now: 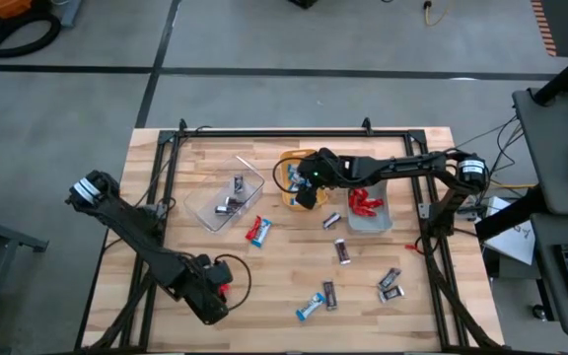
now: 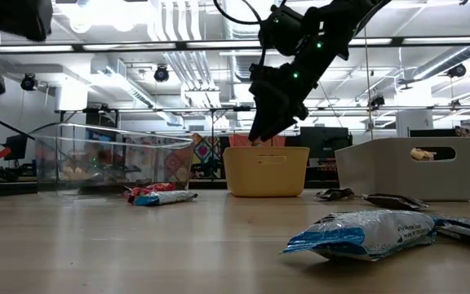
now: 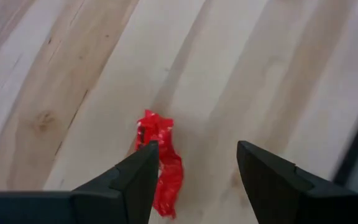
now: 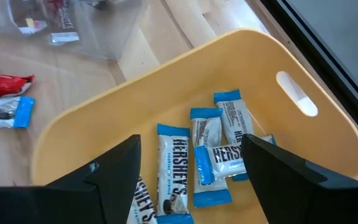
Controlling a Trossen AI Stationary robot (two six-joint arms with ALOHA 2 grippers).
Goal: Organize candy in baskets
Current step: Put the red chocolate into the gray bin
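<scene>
A wooden table (image 1: 294, 247) seen from above holds three bins in a row. The clear bin (image 1: 227, 193) sits to the left with a few dark-wrapped bars inside. The orange bin (image 1: 289, 183) is in the middle and the grey bin (image 1: 369, 208) to the right, with red bars (image 1: 366, 202) in it.

The right gripper (image 1: 310, 189) hangs over the orange bin, its arm stretching across above the grey bin. Its fingers (image 4: 114, 177) stand wide apart and hold nothing. Its wrist view looks into the orange bin, where several blue-and-white bars (image 4: 207, 152) lie on the bottom.

The left gripper (image 1: 215, 294) is at the table's near left, well apart from the bins. Its fingers (image 3: 132, 180) are half open just above the wood, empty. A red bar (image 3: 160, 163) lies on the table beside one fingertip, clear only in that wrist view.

Loose bars are scattered over the table: a red and a blue one (image 1: 257, 231) near the clear bin, dark ones (image 1: 343, 250) in front of the grey bin, and more toward the near edge (image 1: 319, 300).

The low view shows a blue bar (image 2: 365, 233) close up.
</scene>
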